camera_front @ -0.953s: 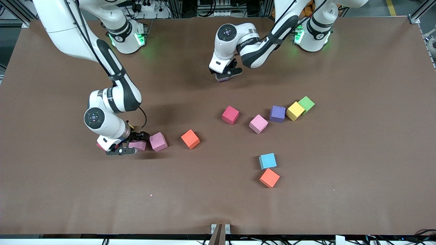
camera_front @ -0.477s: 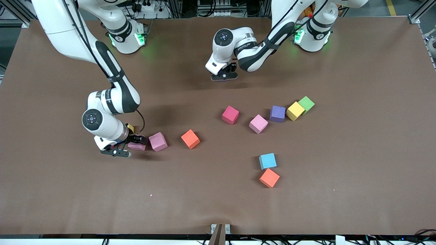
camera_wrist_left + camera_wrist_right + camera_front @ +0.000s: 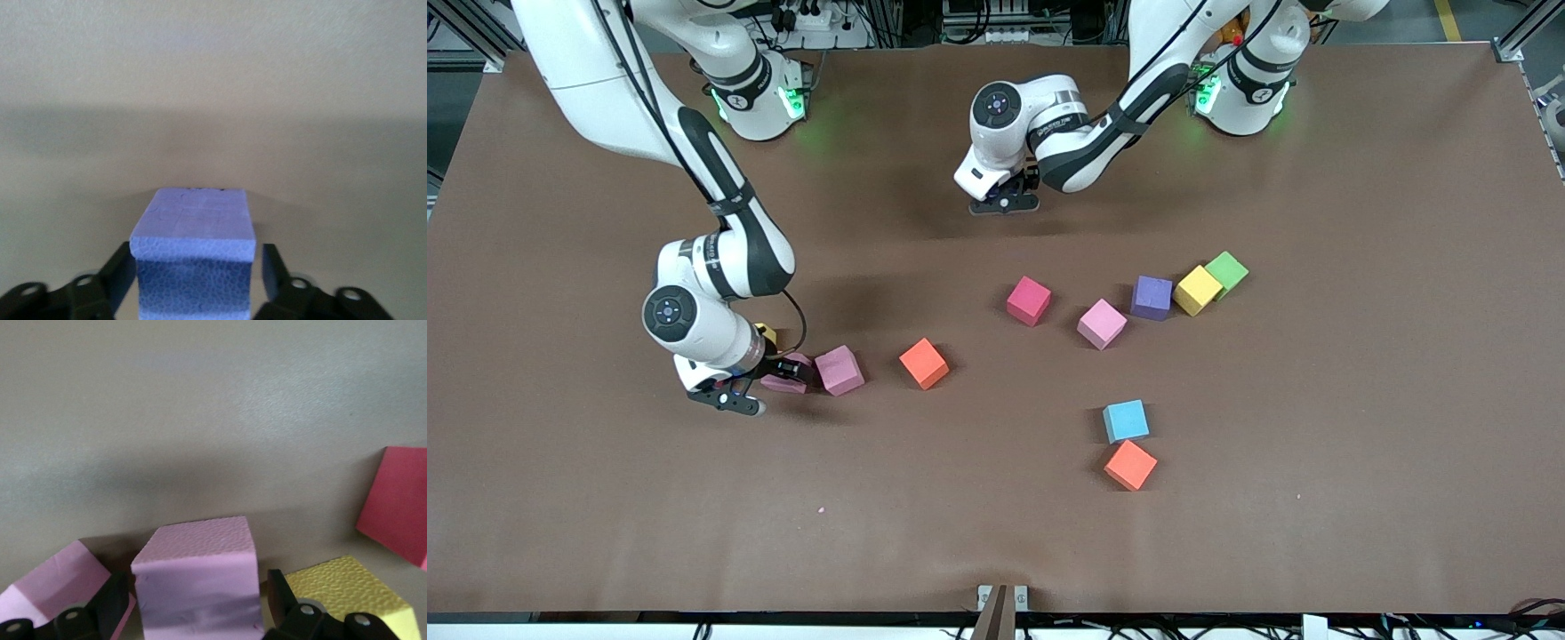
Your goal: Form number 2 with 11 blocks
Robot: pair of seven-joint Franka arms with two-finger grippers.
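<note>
Landmark for all places: red block point(image 3: 1029, 300), mid-tabletop point(image 3: 1316, 498). Entries run from the right arm's end to the left arm's end.

- Right gripper point(image 3: 763, 384): down at the tabletop, well toward the right arm's end from the red block and nearer the camera. Its fingers are spread and straddle a pink block point(image 3: 785, 384); the right wrist view shows a slim gap on each side, so nothing is gripped.
- Crowding that block: a second pink block point(image 3: 840, 369) touching or nearly touching it on the red block's side, and a yellow block point(image 3: 766, 332) just beside it.
- In the front view the wrist covers most of the yellow block. A second red block point(image 3: 397, 507) shows only in the right wrist view, cut by the frame edge.
- Orange block point(image 3: 923, 363): between the pink pair and the red block, standing free.
- Left gripper point(image 3: 1005, 200): low, farther from the camera than the red block. A violet block point(image 3: 193, 233) sits between its parted fingers. A narrow gap shows at one finger; I cannot tell about the other. The front view hides this block under the gripper.
- Toward the left arm's end from the red block: a third pink block point(image 3: 1101, 323), then a purple block point(image 3: 1152, 298), a second yellow block point(image 3: 1197, 290) and a green block point(image 3: 1227, 270). The last three stand in a slanted, close-packed row.
- Nearer the camera than the red block: a blue block point(image 3: 1127, 420) and a second orange block point(image 3: 1129, 464), corner to corner.
- Orientation: cubes have no long axis, and most sit turned at differing angles. No digit laid out.
</note>
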